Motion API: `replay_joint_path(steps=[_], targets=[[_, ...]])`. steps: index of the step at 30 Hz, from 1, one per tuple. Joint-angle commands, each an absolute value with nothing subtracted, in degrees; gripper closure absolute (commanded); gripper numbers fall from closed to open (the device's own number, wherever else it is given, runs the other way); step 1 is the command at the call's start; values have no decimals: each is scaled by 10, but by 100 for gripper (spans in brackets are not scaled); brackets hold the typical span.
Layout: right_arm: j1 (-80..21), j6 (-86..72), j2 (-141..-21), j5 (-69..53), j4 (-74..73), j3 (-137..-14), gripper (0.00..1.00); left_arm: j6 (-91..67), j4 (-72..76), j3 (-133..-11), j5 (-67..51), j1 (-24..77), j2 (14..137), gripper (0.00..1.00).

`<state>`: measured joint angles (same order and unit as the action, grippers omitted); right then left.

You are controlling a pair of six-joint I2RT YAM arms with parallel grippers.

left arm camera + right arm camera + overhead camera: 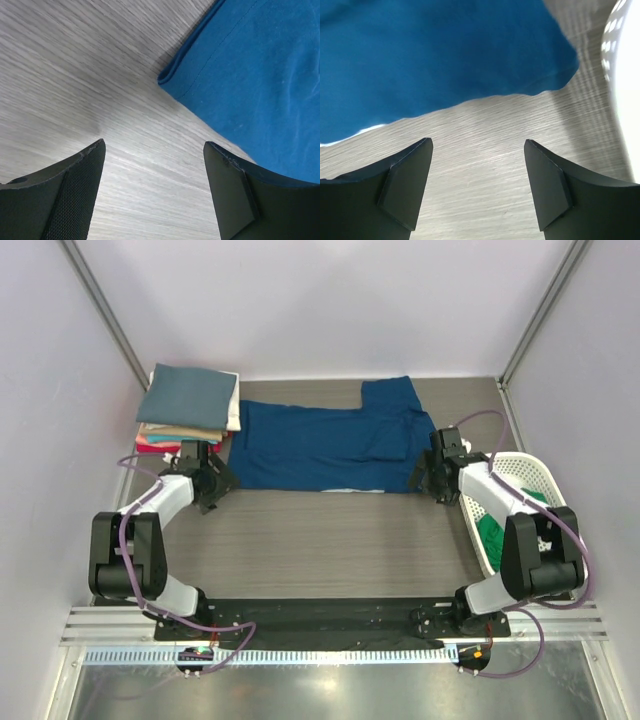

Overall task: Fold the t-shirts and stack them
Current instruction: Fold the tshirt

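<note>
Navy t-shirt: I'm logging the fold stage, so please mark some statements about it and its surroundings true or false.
1. The navy t-shirt lies flat on the table. True.
2. The left end effector grips the shirt's corner. False: it is open over bare table beside the corner.
3. The right end effector is open and holds nothing. True.
4. The folded stack sits at the table's far right. False: it is at the far left.
5. The white basket is empty. False: a green cloth lies in it.

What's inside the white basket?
A bright green shirt lies inside the white basket. The right arm covers part of the basket, so anything deeper or underneath the green cloth cannot be seen.
</note>
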<state>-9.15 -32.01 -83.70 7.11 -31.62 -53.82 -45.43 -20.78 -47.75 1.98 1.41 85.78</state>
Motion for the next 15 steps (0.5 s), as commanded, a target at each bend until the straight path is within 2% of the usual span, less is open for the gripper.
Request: replay_joint_path(steps=[1, 8, 15], targets=[[-82, -345, -853, 55, -252, -532, 21, -476, -134, -479, 5, 11, 866, 20], [-60, -338, -918, 91, -211, -550, 24, -475, -120, -485, 13, 11, 906, 20], [-37, -323, -950, 89, -193, -563, 32, -485, -125, -513, 8, 9, 948, 20]])
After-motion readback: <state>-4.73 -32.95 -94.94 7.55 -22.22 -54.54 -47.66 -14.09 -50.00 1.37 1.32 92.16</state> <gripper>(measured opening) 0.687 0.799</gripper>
